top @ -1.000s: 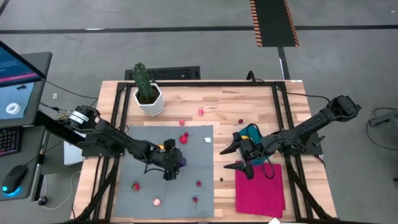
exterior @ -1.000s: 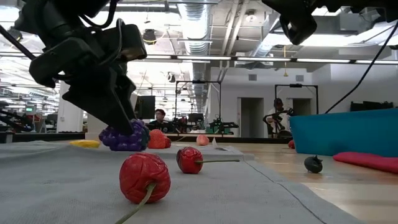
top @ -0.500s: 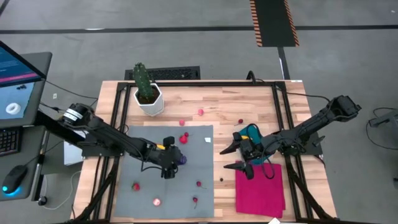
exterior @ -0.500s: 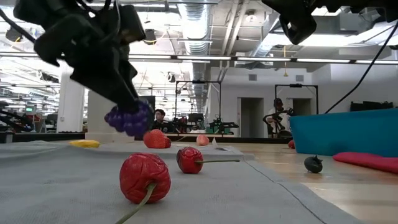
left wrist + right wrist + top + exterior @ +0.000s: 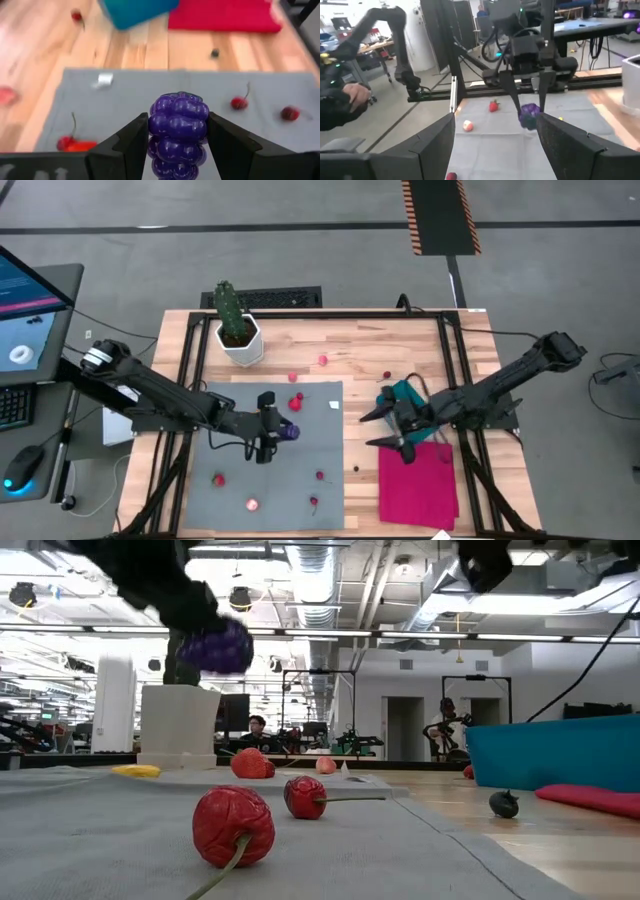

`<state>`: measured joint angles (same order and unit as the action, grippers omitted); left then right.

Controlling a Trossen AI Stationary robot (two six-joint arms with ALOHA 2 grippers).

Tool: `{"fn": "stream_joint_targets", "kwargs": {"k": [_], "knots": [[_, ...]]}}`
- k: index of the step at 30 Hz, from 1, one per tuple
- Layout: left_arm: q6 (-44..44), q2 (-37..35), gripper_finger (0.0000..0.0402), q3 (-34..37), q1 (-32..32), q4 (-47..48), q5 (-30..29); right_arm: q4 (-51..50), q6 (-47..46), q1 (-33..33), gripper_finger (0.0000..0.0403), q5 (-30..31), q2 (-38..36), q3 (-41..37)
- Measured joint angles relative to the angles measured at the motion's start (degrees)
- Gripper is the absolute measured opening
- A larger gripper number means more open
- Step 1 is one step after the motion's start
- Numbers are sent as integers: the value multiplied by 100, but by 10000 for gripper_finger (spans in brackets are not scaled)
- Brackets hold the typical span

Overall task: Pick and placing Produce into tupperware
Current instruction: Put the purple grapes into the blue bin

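Above the grey mat (image 5: 240, 480), left gripper (image 5: 178, 131) fingers (image 5: 131, 140) clamp purple grapes (image 5: 179, 132).

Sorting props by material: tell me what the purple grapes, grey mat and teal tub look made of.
Purple grapes: likely moulded plastic or rubber; its round lobes show highlights.
Grey mat: apparently fabric or felt, matte, visibly textured in the low view.
Teal tub: probably smooth plastic, uniform colour.

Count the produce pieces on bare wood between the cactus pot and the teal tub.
3: a red one by the mat's far edge, a pink one beyond it, another red beside the tub. More may be hidden.
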<state>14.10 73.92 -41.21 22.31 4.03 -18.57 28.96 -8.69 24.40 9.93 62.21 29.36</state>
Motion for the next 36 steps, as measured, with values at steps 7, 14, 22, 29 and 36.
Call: {"fn": "stream_joint_targets", "kwargs": {"k": [7,14,22,29,36], "knots": [[-532,-868,175,337,64,-690,217,-1452,273,96,302,-109,-1712,4],[-895,-1798,174,783,178,-1307,374,-2127,414,329,302,-98,-2894,-167],[-897,-2787,174,1447,290,-1523,380,-2829,290,530,302,-94,-4265,-708],[-904,-3636,174,2363,299,-2378,638,-3378,504,586,302,-42,-5697,-1084],[-895,-4456,174,3042,299,-2634,592,-4440,-605,560,302,211,-6191,-1114]]}}
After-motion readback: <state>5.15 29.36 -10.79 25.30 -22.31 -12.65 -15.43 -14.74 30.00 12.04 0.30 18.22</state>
